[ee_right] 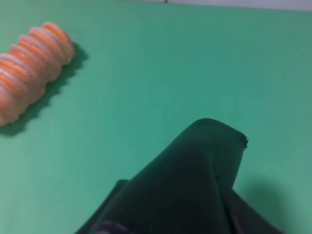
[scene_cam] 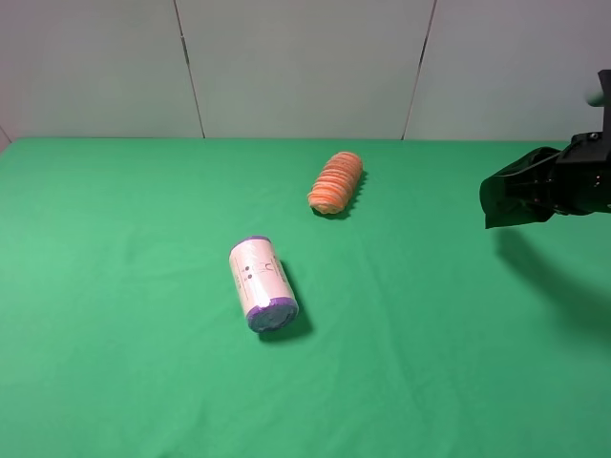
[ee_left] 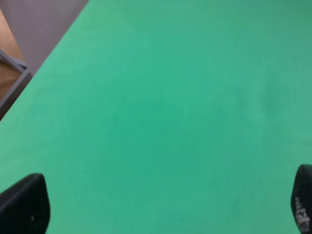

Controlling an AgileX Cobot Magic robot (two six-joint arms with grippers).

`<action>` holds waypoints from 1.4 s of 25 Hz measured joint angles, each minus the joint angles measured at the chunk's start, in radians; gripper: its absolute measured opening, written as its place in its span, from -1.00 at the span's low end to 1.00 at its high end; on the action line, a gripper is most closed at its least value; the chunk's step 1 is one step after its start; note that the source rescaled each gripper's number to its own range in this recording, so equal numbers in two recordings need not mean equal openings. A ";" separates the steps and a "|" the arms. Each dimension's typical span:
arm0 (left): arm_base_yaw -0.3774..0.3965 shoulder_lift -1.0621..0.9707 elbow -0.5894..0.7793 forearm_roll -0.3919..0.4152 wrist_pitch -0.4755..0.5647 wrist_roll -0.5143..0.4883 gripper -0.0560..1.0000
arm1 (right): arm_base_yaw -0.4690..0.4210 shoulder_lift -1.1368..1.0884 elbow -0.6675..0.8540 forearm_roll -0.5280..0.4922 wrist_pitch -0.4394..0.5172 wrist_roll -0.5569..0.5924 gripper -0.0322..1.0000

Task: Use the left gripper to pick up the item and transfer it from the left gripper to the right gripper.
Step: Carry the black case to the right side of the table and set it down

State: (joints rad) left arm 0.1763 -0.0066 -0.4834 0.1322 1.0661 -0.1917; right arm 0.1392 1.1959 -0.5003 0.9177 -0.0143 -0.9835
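Observation:
The item, a black soft case (scene_cam: 514, 194), hangs above the green cloth at the right edge of the exterior view. My right gripper (scene_cam: 569, 181) is shut on it. In the right wrist view the case (ee_right: 195, 185) fills the lower part and hides the fingers. My left gripper (ee_left: 163, 204) is open and empty, and its two black fingertips (ee_left: 24, 204) stand wide apart over bare green cloth. The left arm is out of the exterior view.
A white roll with purple ends (scene_cam: 261, 283) lies on the green cloth (scene_cam: 115, 363) left of centre. A ribbed orange oblong object (scene_cam: 336, 182) lies further back and shows in the right wrist view (ee_right: 31, 63). The table's left edge and the floor (ee_left: 44, 19) show in the left wrist view.

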 joint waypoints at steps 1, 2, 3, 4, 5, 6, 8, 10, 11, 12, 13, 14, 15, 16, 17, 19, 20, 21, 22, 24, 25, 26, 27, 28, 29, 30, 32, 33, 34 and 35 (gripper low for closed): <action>0.000 0.000 0.000 0.000 0.000 0.000 1.00 | 0.019 0.000 0.000 -0.002 0.000 -0.006 -0.94; 0.000 0.000 0.000 0.000 0.000 0.000 1.00 | 0.038 0.000 0.000 -0.003 0.001 -0.013 -0.94; 0.000 0.000 0.000 0.000 0.000 0.000 1.00 | 0.053 0.000 0.000 -0.003 0.003 -0.017 -0.94; 0.000 0.000 0.000 0.000 0.000 0.000 1.00 | 0.062 0.002 0.000 -0.005 0.006 -0.018 -0.94; 0.000 0.000 0.000 0.000 0.000 0.000 1.00 | 0.069 0.004 0.000 -0.006 0.014 -0.020 -0.94; 0.000 0.000 0.000 0.000 0.000 0.000 1.00 | 0.072 0.010 0.000 -0.006 0.014 -0.020 -0.94; 0.000 0.000 0.000 0.000 0.000 0.000 1.00 | 0.072 0.022 0.000 -0.007 0.024 -0.020 -0.94; 0.000 0.000 0.000 0.000 0.000 0.000 1.00 | 0.072 0.027 0.000 -0.007 0.026 -0.020 -0.94; 0.000 0.000 0.000 0.000 0.000 0.000 1.00 | 0.072 0.027 0.000 -0.007 0.026 -0.020 -0.94; 0.000 0.000 0.000 0.000 0.000 0.000 1.00 | 0.072 0.027 0.000 -0.007 0.026 -0.020 -0.94; 0.000 0.000 0.000 0.000 0.000 0.000 1.00 | 0.072 0.027 0.000 -0.007 0.026 -0.020 -0.94; 0.000 0.000 0.000 0.000 0.000 0.000 1.00 | 0.072 0.027 0.000 -0.007 0.026 -0.020 -0.94; 0.000 0.000 0.000 0.000 0.000 0.000 1.00 | 0.072 0.027 0.000 -0.007 0.026 -0.020 -0.94; 0.000 0.000 0.000 0.000 0.000 0.000 1.00 | 0.072 0.027 0.000 -0.007 0.026 -0.020 -0.94; 0.000 0.000 0.000 0.000 0.000 0.000 1.00 | 0.072 0.027 0.000 -0.007 0.026 -0.020 -0.94; 0.000 0.000 0.000 0.000 0.000 0.000 1.00 | 0.072 0.027 0.000 -0.007 0.026 -0.020 -0.94; 0.000 0.000 0.000 0.000 0.000 0.000 1.00 | 0.072 0.027 0.000 -0.007 0.026 -0.019 -0.94; 0.000 0.000 0.000 0.000 0.000 0.000 1.00 | 0.072 0.027 0.000 -0.007 0.026 -0.018 -0.94; 0.000 0.000 0.000 0.000 0.000 0.000 1.00 | 0.072 0.027 0.000 -0.007 0.028 -0.018 -0.94; 0.000 0.000 0.000 0.000 0.000 0.000 1.00 | 0.072 0.027 0.000 -0.006 0.033 -0.017 -0.94; 0.000 0.000 0.000 0.000 0.000 0.000 1.00 | 0.072 0.027 0.000 -0.006 0.035 -0.017 -0.94; 0.000 0.000 0.000 0.000 0.000 0.000 1.00 | 0.072 0.027 0.000 -0.006 0.036 -0.017 -0.94; 0.000 0.000 0.000 0.000 0.000 0.000 1.00 | 0.072 0.027 0.000 -0.004 0.036 -0.017 -0.94; 0.000 0.000 0.000 0.000 0.000 0.000 1.00 | 0.072 0.027 0.000 -0.004 0.036 -0.017 -0.94; 0.000 0.000 0.000 0.000 0.000 0.000 1.00 | 0.072 0.027 0.000 -0.004 0.036 -0.017 -0.89; 0.000 0.000 0.000 0.000 0.000 0.000 1.00 | 0.072 0.027 0.000 -0.004 0.036 -0.017 -0.63; 0.000 0.000 0.000 0.000 0.000 0.000 1.00 | 0.072 0.027 0.000 -0.004 0.036 -0.017 0.27; 0.000 0.000 0.000 0.000 0.000 0.000 1.00 | 0.072 0.028 0.000 -0.004 0.035 -0.017 0.57; 0.000 0.000 0.000 0.000 0.000 0.000 1.00 | 0.072 0.030 0.000 -0.004 0.035 -0.017 0.72; 0.000 0.000 0.000 0.000 0.000 0.000 1.00 | 0.072 0.035 0.000 -0.004 0.035 -0.017 0.84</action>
State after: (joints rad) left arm 0.1766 -0.0066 -0.4834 0.1322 1.0661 -0.1917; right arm 0.2108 1.2310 -0.5003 0.9133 0.0206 -1.0003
